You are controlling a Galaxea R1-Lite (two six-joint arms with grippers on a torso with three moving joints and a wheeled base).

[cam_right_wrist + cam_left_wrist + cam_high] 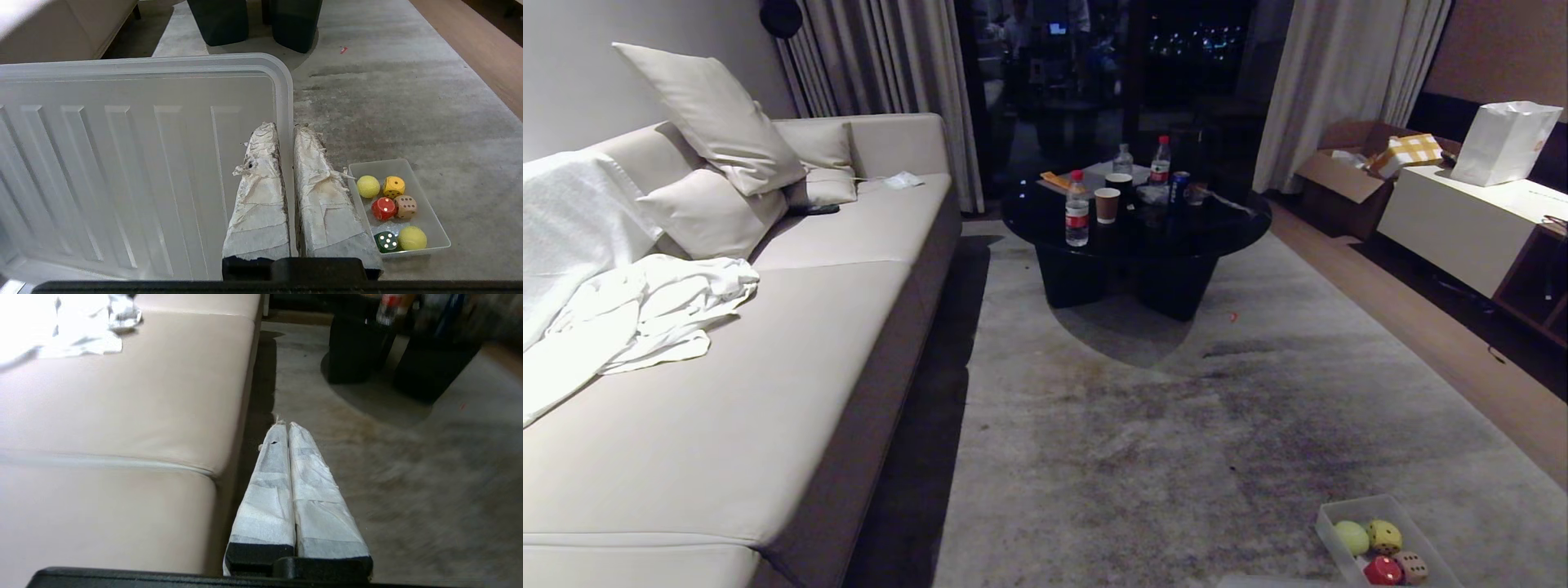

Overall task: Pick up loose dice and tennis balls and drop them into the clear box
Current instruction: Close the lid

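The clear box [434, 222] sits on the grey carpet and shows at the lower right of the head view [1356, 501]. In it lie the yellow die [394, 186], red die [383, 208], tan die [405, 206], dark green die [386, 241] and two tennis balls [368, 186] [412, 238]. My right gripper [286, 127] hangs above the carpet just beside the box, shut on the edge of a flat ribbed translucent lid [122, 163]. My left gripper [286, 424] is shut on nothing, over the carpet by the sofa's front edge.
A long beige sofa [792, 343] with cushions and white cloth fills the left. A round black coffee table [1135, 237] with bottles and cups stands ahead on the carpet. A low white cabinet [1462, 229] and a cardboard box [1347, 175] line the right wall.
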